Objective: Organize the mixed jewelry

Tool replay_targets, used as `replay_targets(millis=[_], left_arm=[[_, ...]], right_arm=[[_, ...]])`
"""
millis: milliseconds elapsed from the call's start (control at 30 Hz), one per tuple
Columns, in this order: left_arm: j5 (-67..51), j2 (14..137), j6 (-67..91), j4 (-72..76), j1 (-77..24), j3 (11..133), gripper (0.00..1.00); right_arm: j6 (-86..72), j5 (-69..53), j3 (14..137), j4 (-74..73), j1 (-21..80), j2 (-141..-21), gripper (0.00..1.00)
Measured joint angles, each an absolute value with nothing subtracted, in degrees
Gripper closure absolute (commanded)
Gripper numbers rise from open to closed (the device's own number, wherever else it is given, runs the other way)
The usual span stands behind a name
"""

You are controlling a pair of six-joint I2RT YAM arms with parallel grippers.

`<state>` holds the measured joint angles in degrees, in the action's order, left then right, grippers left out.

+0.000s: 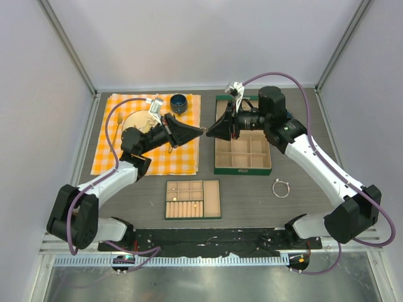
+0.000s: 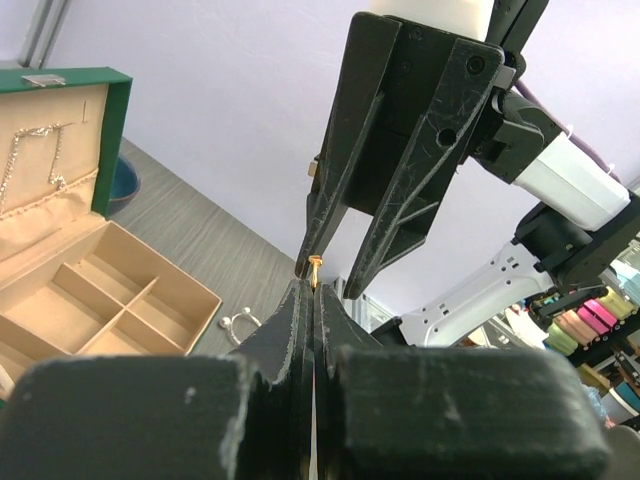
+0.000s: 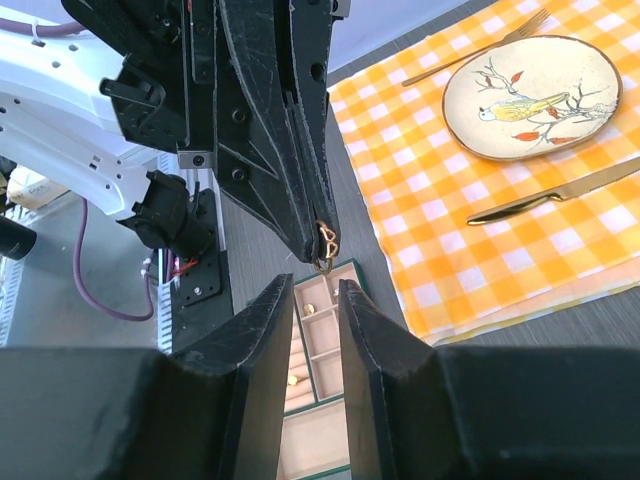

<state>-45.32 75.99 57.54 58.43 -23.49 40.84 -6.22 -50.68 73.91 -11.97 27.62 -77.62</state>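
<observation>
My left fingers [image 1: 200, 131] are pressed tight together, and at their very tips they pinch a small gold piece [image 2: 314, 266]. It is held up in the air over the bare strip of tabletop [image 1: 302, 207] between the right edge of the orange checked cloth [image 1: 148, 154] and the left wall of the green jewelry box [image 1: 243, 170]. My right fingers [image 1: 209, 132] meet them tip to tip from the other side. They are spread with a narrow gap, and their ends stand on either side of the gold piece. From my left wrist one tip looks very close to it, but I cannot tell whether it touches.

The green box lies open toward the far right of the tabletop. Its divided tan compartments show, and a thin chain [image 2: 35, 160] hangs inside the lid. The smaller tan tray [image 1: 192, 215] sits near the middle of the near edge, and a gold bit [image 3: 291, 380] lies in one of its compartments. A silver wire loop [image 1: 281, 187] lies flat on the tabletop, just right of the tray and near the box's near right corner.

On the cloth a plate [image 3: 530, 95] painted with a bird lies between a fork [image 3: 480, 48] and a knife [image 3: 550, 195]. A dark blue mug [image 1: 179, 102] stands at the cloth's far right corner.
</observation>
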Motion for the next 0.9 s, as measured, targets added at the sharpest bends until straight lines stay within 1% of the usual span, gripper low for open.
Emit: replay_targets(millis=[133,367,900], left_arm=[[-44.8,76.0,58.0,58.6,-23.5,40.8,1.00],[-44.5,76.0,58.1,59.5,-23.5,40.8,1.00],[-44.5,76.0,58.1,59.8,-23.5,40.8,1.00]], right_arm=[[-7.1,-51.2,73.6,-10.7,27.6,-77.9,0.73],[-8.4,-51.7,73.2,-9.3,27.5,-78.8,0.73],[-10.0,-52.3,73.2,-7.3,27.5,-79.7,0.80]])
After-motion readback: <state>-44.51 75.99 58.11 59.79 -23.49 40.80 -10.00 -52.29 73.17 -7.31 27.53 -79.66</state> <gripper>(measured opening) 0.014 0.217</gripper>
